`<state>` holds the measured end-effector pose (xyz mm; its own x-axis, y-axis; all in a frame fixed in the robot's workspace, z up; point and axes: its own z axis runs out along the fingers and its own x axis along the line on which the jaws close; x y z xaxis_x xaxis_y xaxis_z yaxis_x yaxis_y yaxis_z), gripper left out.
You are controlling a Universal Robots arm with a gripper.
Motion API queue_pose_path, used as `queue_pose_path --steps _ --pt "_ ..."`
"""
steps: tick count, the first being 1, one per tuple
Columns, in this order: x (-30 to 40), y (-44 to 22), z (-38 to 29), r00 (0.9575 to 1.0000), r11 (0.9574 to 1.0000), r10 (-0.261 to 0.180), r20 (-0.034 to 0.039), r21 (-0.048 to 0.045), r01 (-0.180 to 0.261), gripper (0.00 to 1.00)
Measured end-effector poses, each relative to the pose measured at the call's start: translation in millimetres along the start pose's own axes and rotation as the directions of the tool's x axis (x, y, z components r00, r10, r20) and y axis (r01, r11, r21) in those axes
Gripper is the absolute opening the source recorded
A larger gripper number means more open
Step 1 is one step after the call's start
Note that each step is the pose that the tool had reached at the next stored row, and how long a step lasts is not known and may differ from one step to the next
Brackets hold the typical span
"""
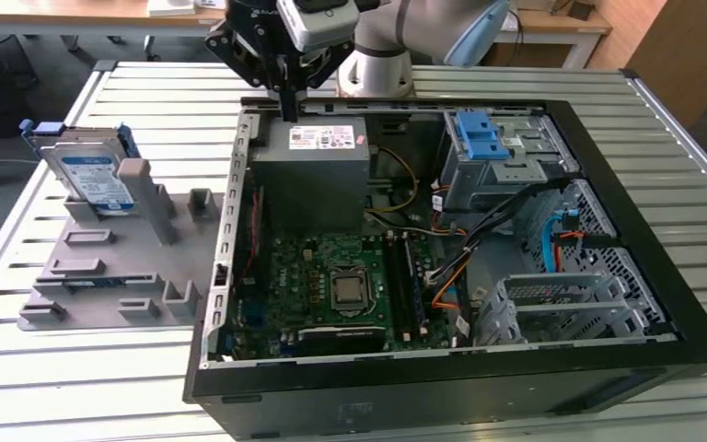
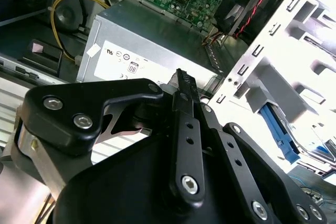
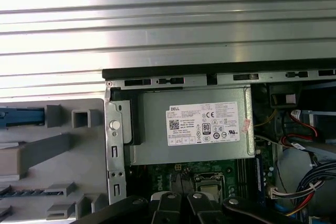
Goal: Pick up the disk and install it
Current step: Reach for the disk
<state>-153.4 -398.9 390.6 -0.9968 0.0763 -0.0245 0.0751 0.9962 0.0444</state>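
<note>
Step in hand: pick-up, not yet begun. My fingers (image 1: 290, 106) are pressed together and empty, hanging over the grey box (image 1: 317, 175) at the far end of the open computer case (image 1: 452, 387). The disk (image 1: 93, 175) stands upright in a grey stand (image 1: 114, 262) on the tabletop (image 1: 34, 396), well apart at the exterior view's left. Judgement: a grasp needs the fingers opened and lined up across its top edge.

arm (image 1: 385, 41): reaching in from behind | gripper (image 1: 290, 112): pointing down | fingers (image 2: 186, 140): together, empty
</note>
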Motion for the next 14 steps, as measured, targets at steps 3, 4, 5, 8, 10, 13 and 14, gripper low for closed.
queue_pose_path --steps 3,4,5,8,10,13,14 --pt "2.0 -0.2 0.2 1.0 1.0 0.0 -0.0001 0.0001 0.0 0.11" --pt "2.6 -0.2 0.3 1.0 1.0 0.0 0.0 0.0001 0.0 0.11" --pt "3.2 -0.3 0.3 1.0 1.0 0.0 -0.0001 0.0001 0.0 0.11" --pt "4.9 -0.4 0.6 1.0 1.0 0.0 0.0 0.0 0.0 0.11" --pt "6.2 -0.5 0.7 1.0 1.0 0.0 0.0 0.0 0.0 0.11" --pt "7.8 -0.6 0.9 1.0 1.0 0.0 0.0 0.0 0.0 0.11" --pt "8.4 -0.7 1.0 1.0 1.0 0.0 0.0 0.0 0.0 0.11"
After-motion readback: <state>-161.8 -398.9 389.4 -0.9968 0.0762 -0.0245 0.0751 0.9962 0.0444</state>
